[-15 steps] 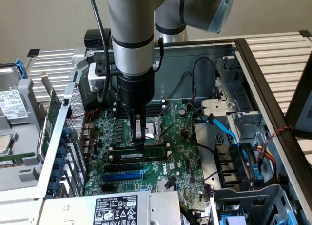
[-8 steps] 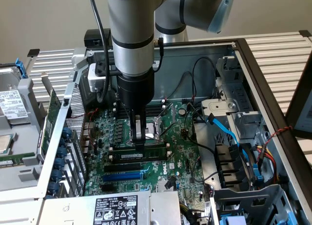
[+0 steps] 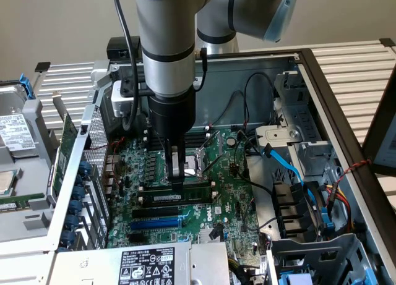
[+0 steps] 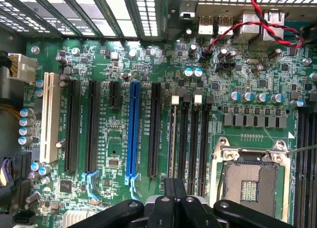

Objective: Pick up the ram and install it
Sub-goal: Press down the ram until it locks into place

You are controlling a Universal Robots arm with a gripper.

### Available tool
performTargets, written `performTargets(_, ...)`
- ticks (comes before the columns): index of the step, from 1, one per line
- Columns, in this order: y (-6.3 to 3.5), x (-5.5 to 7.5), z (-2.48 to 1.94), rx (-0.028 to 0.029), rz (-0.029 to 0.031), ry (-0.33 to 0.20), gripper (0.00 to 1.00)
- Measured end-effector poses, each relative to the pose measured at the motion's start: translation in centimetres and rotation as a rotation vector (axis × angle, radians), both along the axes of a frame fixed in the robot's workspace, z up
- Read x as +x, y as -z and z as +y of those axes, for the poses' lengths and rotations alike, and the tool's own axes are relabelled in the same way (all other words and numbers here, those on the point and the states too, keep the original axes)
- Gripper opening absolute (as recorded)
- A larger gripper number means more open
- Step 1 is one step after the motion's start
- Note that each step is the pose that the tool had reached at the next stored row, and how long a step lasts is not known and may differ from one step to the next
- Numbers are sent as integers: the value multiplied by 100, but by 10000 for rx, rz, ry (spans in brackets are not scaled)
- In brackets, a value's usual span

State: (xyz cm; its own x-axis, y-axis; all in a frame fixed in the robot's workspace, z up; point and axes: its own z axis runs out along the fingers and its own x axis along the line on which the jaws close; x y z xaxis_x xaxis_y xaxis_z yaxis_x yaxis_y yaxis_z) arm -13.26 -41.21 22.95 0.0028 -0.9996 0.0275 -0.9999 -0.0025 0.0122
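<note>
Near edge of the open PC case: power supply label (image 3: pixel 146 264), then the blue slot (image 3: pixel 156 223) and black slots on the motherboard (image 3: pixel 226 192). The gripper (image 3: pixel 177 180) comes straight down from the arm onto the ram (image 3: pixel 176 198), fingers pinched together on the stick's top edge near its middle. The ram sits directly under the tool, not off to either side, so the relation that counts is vertical: stick below, fingers on top. Its long axis runs across the exterior view, left to right, in line with the black memory slots (image 4: pixel 190 139), and it looks level in or on one of them; whether it's fully seated I can't tell. In the wrist view the closed fingertips (image 4: pixel 174 188) line up with those slots.

The ram looks long, thin, dark green, with a pale label strip along its face.

Farther back: CPU socket (image 3: pixel 201 158), then the rear case wall (image 3: pixel 260 65) and loose black cables.
</note>
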Motion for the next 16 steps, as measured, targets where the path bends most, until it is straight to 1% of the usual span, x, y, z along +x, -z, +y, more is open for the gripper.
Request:
performTargets(4, 6, -5, -1, -3, -1, 1, 11)
performTargets(9, 20, -6, -1, 2, -52, 2, 11)
performTargets(16, 32, -13, -4, 7, -61, -1, 11)
